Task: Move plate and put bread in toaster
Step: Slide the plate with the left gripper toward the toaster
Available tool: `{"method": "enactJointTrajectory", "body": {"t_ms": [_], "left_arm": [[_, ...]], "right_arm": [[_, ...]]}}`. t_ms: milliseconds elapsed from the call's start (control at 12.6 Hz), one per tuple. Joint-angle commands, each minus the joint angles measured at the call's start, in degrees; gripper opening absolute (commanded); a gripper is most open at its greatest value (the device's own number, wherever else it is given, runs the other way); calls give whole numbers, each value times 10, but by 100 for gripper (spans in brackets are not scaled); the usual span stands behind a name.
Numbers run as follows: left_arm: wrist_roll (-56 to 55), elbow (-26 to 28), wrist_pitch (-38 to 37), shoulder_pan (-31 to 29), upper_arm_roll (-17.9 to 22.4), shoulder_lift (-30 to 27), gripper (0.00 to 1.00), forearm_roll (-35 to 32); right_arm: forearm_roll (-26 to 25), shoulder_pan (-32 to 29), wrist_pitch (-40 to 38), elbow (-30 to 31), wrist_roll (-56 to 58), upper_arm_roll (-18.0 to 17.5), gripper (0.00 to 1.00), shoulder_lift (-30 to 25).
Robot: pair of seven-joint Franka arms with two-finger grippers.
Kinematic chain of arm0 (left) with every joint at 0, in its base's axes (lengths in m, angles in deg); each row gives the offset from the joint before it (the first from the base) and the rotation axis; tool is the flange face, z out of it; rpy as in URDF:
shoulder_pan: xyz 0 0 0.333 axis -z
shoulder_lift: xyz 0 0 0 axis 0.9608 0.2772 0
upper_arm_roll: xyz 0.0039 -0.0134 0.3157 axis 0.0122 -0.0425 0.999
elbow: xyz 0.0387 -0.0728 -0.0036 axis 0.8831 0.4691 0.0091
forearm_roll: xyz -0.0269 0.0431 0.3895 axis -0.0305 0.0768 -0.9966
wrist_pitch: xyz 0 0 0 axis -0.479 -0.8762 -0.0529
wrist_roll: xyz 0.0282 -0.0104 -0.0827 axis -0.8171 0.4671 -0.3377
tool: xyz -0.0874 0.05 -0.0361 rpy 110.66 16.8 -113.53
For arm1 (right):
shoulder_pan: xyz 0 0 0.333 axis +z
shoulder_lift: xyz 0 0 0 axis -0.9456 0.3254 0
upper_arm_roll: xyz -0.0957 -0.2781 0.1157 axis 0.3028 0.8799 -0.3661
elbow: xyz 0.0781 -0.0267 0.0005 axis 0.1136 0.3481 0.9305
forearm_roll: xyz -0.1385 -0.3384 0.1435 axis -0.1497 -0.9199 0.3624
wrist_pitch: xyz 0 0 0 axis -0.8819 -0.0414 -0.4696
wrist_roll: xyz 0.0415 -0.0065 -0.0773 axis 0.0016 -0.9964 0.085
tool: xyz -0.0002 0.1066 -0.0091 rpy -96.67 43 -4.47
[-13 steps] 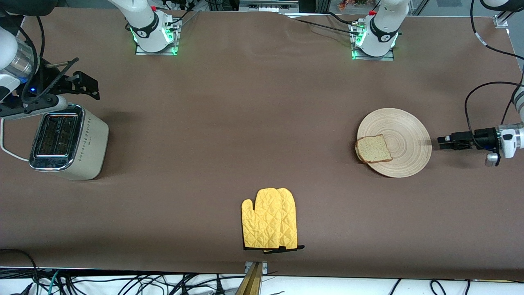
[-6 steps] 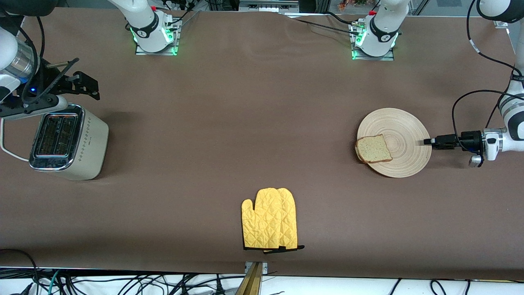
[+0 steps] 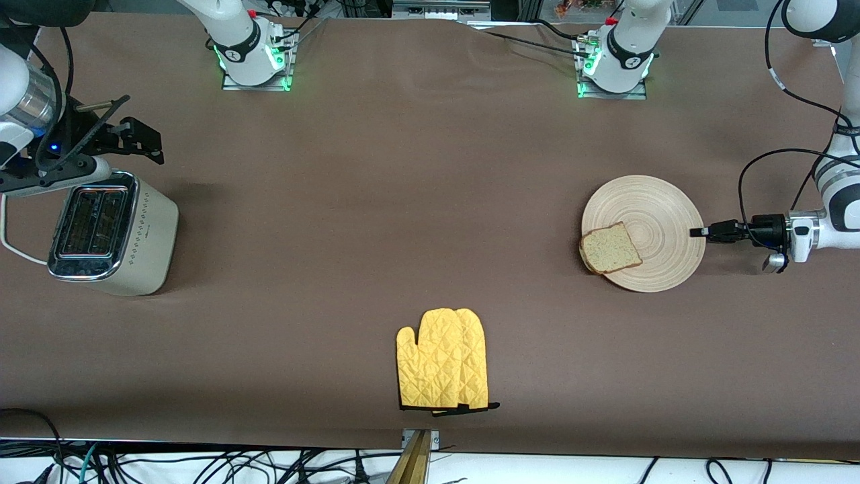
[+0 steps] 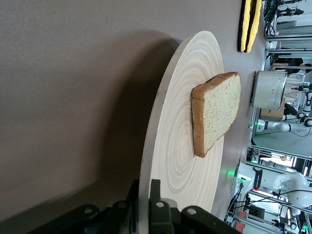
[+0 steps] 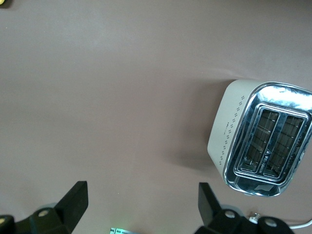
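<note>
**Pale wood plate pinched at its rim, bread loose on top**

Front view: The light-wood plate (image 3: 643, 233) with concentric ring grain lies on the brown table (image 3: 403, 202) toward the left arm's end. The left gripper (image 3: 699, 232) meets its rim on the side away from the bread (image 3: 610, 247), a speckled square slice with a darker crust that overhangs the plate's edge toward the right arm's end. The cream toaster (image 3: 111, 232) with its chrome top stands well apart at the right arm's end, and the right gripper (image 3: 138, 138) waits above the table just beside it. A yellow oven mitt (image 3: 442, 359) lies nearer the camera, between the two.

Left wrist view: The fingers (image 4: 155, 207) are pinching the plate rim (image 4: 146, 161). The bread (image 4: 214, 112) rests unrestrained on the plate.

Right wrist view: The fingers (image 5: 73, 202) are spread wide over bare table; both toaster (image 5: 261, 139) slots are empty.

Risk: Any tilt or jerk while moving the plate could slide the overhanging slice off. The narrow one-sided rim hold could also slip.
</note>
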Motion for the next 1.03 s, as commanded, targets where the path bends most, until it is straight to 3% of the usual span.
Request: {"method": "enactJointTrajectory", "body": {"t_ms": [0,397,952], "left_arm": [[-4,-14,9,4,2,4,0,0],[-35,-12,11,79,-34,3,0,51],[-41,-5,22,245,-33,26,0,162]], "right_arm": [[5,-7,3,-1,8,-2,100,-2],[5,-8,7,-1,22,0,100,2],[10,-8,11,2,26,7,100,3]]}}
